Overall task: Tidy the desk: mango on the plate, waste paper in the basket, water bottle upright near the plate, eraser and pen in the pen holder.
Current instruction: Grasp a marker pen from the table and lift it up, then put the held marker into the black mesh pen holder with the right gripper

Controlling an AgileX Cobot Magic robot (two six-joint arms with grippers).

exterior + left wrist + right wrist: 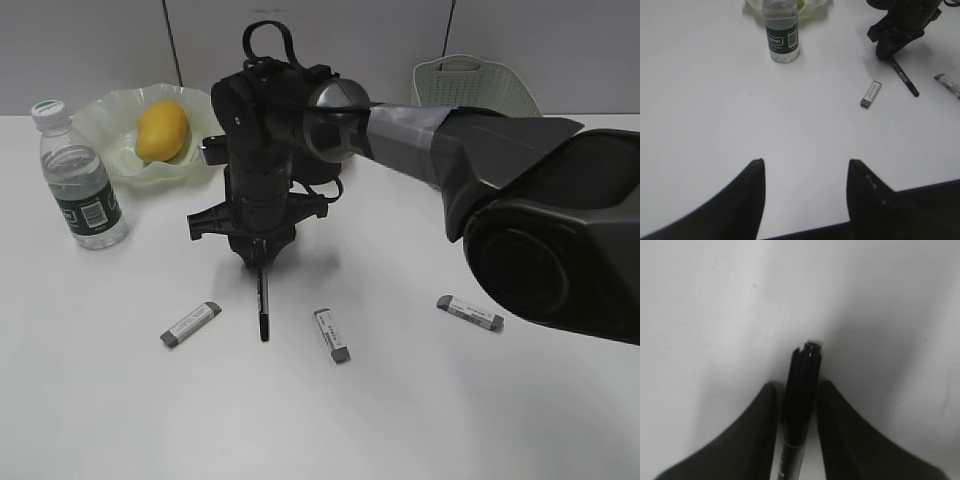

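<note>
Your right arm (520, 190) is matte black, with a big rounded housing nearest the camera and a grey wrapped sleeve on the link behind the wrist. Above that wrist you see a black cable loop (268, 40). The right gripper (797, 405) has two smooth black tapered fingers. The left gripper (805, 190) shows the same dark pointed fingers.

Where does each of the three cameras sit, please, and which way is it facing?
Exterior view: raised in front, slanting down over the desk; the right arm reaches to the pen.
Left wrist view: behind the left gripper, looking across bare desk toward the bottle.
Right wrist view: above the right gripper, facing straight down; the pen lies between its fingers.
Shared: exterior and left wrist views both show bottle, pen and an eraser.
</note>
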